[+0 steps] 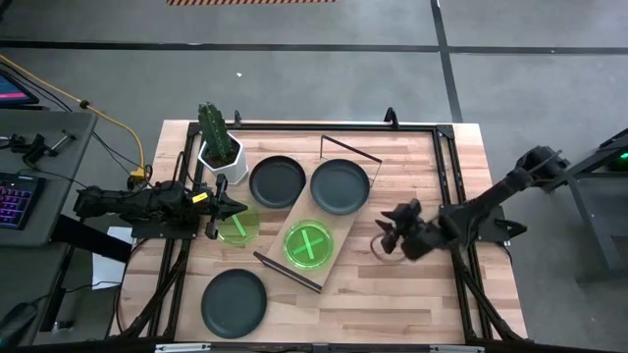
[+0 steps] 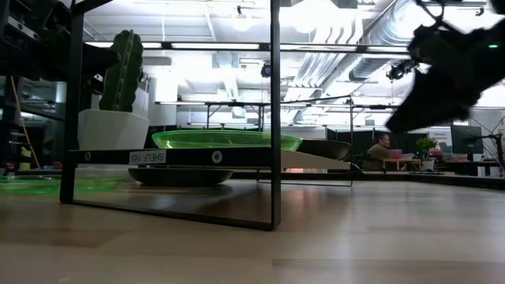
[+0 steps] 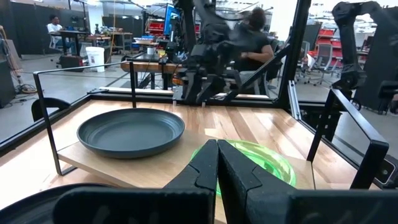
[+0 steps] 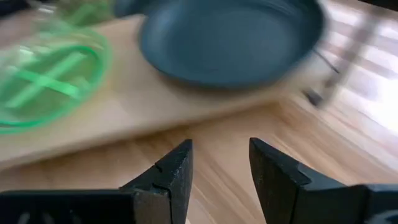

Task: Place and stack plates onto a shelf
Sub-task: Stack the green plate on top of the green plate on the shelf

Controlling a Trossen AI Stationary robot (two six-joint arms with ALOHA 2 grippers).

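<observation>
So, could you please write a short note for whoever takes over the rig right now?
Left gripper: shut, empty, at the edge of the green plate on the table.
Right gripper: open, empty, just off the shelf's right side.
Done: one black plate and one green plate with a cross sit side by side on the shelf.
Left: the black plate by the cactus pot, the black plate at the front and the green one on the table.

cactus in white pot (image 1: 218, 140): tabletop back-left | keyboard (image 1: 16, 199): side desk | seated person (image 2: 380, 150): background
</observation>
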